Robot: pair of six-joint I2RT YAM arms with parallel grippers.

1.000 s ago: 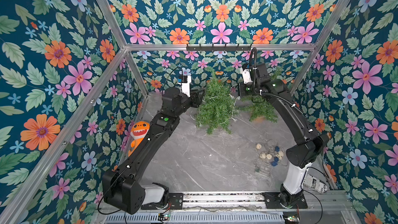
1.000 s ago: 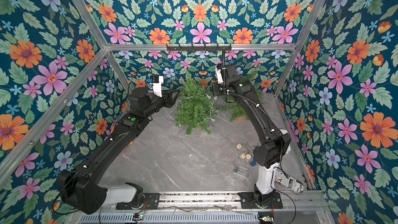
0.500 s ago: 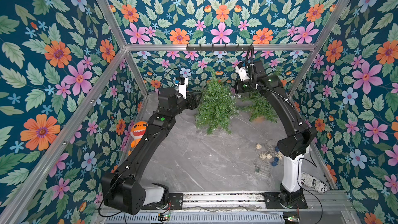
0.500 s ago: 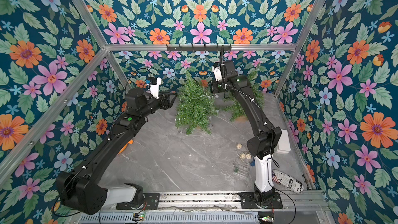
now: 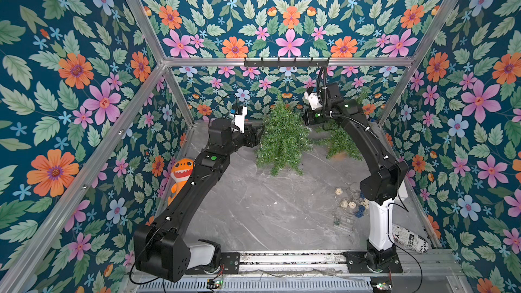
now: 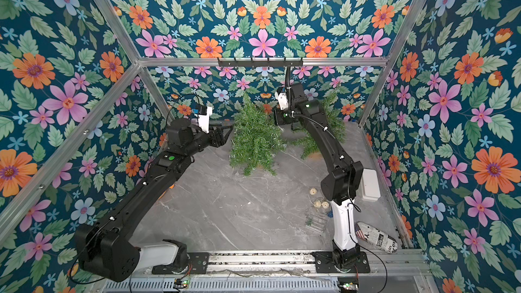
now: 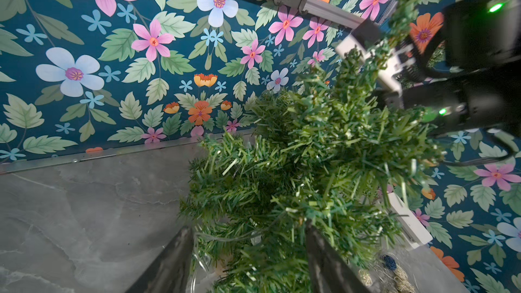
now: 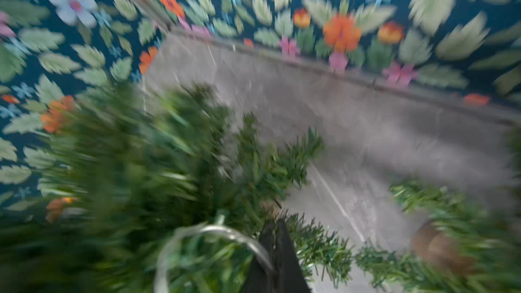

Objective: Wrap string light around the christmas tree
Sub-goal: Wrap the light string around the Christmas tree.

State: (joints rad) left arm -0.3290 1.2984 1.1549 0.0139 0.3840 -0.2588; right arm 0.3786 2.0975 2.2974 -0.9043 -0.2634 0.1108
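The green christmas tree [image 5: 283,136] [image 6: 255,139] stands at the back middle of the grey floor. My left gripper [image 5: 260,132] [image 7: 249,238] is at its left side, open, its dark fingers [image 7: 174,257] straddling low branches. A thin strand of the string light [image 7: 234,238] crosses the gap between them, not gripped. My right wrist [image 5: 313,116] hangs by the tree's upper right. In the blurred right wrist view my right gripper [image 8: 275,229] is shut on a silvery loop of the string light [image 8: 214,231] beside the branches.
A second small tree [image 5: 341,142] stands at the back right under the right arm. An orange plush shark [image 5: 180,173] leans on the left wall. Wicker balls on wire [image 5: 348,201], a clear box [image 5: 344,222], a rolled newspaper [image 5: 410,240] and a white box [image 6: 369,184] lie front right.
My left gripper's jaws have spread wider at the tree's left side. My right wrist has swung left, closer to the tree's top, still shut on the wire.
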